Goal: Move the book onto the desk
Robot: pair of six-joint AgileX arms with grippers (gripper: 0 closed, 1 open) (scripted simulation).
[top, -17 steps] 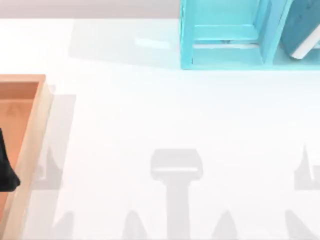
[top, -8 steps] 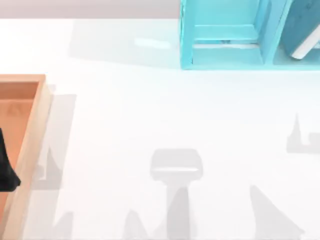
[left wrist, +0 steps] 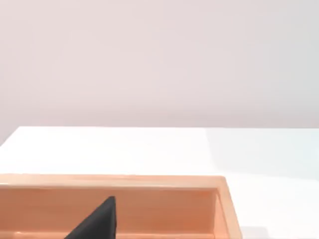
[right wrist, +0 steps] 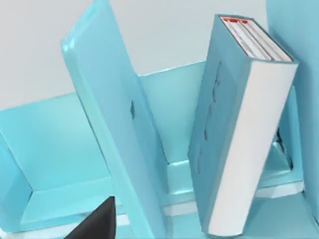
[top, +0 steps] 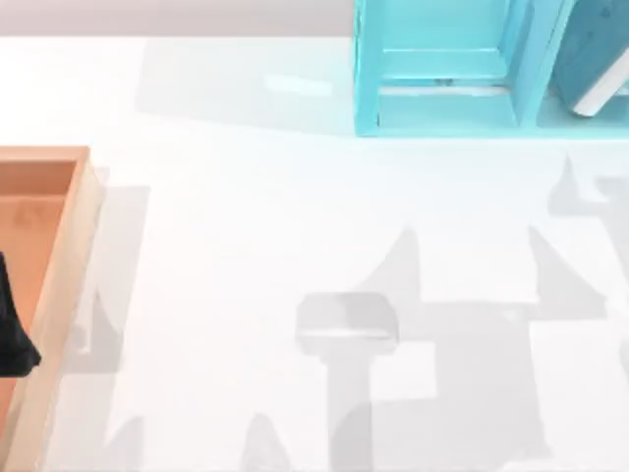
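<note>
The teal-blue book (top: 588, 49) stands upright with its white spine facing out, in the right-hand compartment of the cyan shelf unit (top: 442, 69) at the back right of the white desk (top: 295, 216). From the right wrist the book (right wrist: 219, 134) is ahead and to the right, leaning slightly beside the shelf's divider (right wrist: 112, 124). A dark tip of my right gripper (right wrist: 95, 222) shows in front of the shelf, apart from the book. My left gripper (top: 12, 334) hangs parked over the wooden tray (top: 69, 256) at the left edge.
The orange-brown tray's rim (left wrist: 149, 181) runs along the left side of the desk (left wrist: 149, 149). The shelf's left compartment (top: 447, 93) holds nothing. Arm shadows fall across the desk's middle and right.
The right arm's shadows have shifted across the right half of the desk toward the shelf. The left arm and the book have not moved.
</note>
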